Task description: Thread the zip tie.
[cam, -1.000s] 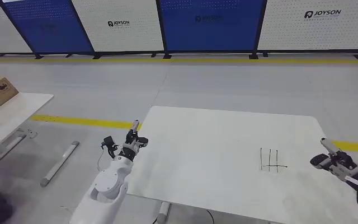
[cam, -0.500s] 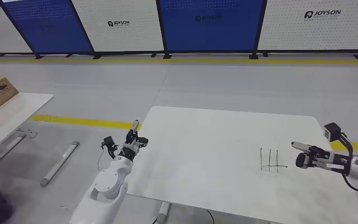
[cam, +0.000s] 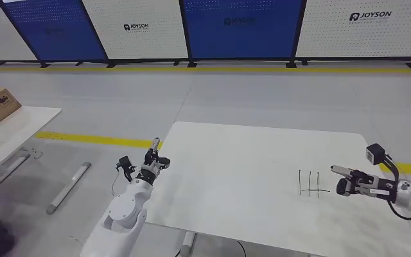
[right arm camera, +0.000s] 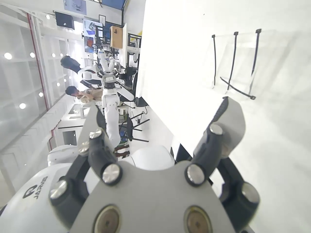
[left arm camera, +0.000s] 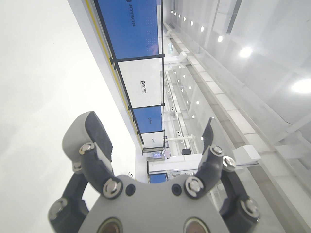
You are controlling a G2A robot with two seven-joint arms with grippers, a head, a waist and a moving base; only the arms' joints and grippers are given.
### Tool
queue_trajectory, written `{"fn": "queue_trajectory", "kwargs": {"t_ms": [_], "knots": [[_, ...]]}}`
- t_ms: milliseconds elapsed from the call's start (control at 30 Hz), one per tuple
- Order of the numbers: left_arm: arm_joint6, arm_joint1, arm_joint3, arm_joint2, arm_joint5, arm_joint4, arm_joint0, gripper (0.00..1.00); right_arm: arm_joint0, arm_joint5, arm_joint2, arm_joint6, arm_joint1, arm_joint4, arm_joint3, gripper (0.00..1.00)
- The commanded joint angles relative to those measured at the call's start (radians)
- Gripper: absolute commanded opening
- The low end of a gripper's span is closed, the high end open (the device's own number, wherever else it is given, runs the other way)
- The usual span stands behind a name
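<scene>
Right jaws moved nearer zip ties (cam: 309, 181), spread wide.

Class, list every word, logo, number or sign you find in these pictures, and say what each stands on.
White wall panel: a brand logo with one word, not quoted here.
Blue wall panel: the same logo, faint.
Far white panel: the same logo.
Cardboard box: print too small to read.
Zip ties and table: no print.

left gripper (left arm camera: 153, 124), jaws spread wide; white worktop (left arm camera: 36, 73) alongside; blue and white partition panels (left arm camera: 131, 25) beyond; ceiling lights (left arm camera: 245, 52) lit.
</scene>
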Motion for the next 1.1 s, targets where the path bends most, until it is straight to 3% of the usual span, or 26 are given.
{"fn": "queue_trajectory", "kwargs": {"t_ms": [0, 100, 267, 367, 833, 933, 1067], "knots": [[0.0, 0.0, 0.0, 0.0, 0.0, 0.0, 0.0, 1.0, -0.008, -0.097, -0.046, 0.0, 0.001, -0.035, 0.02, 1.0], [0.0, 0.0, 0.0, 0.0, 0.0, 0.0, 0.0, 1.0, 0.012, -0.157, -0.047, 0.0, 0.01, -0.024, 0.076, 1.0], [0.0, 0.0, 0.0, 0.0, 0.0, 0.0, 0.0, 1.0, 0.032, -0.279, -0.102, 0.0, 0.045, 0.063, 0.142, 1.0], [0.0, 0.0, 0.0, 0.0, 0.0, 0.0, 0.0, 1.0, 0.061, -0.333, -0.183, 0.0, 0.069, 0.072, 0.18, 1.0], [0.0, 0.0, 0.0, 0.0, 0.0, 0.0, 0.0, 1.0, 0.067, -0.319, -0.192, 0.0, 0.072, 0.076, 0.199, 1.0], [0.0, 0.0, 0.0, 0.0, 0.0, 0.0, 0.0, 1.0, 0.11, -0.285, -0.216, 0.0, 0.07, 0.096, 0.251, 1.0], [0.0, 0.0, 0.0, 0.0, 0.0, 0.0, 0.0, 1.0, 0.154, -0.282, -0.263, 0.0, 0.071, 0.114, 0.303, 1.0]]}}
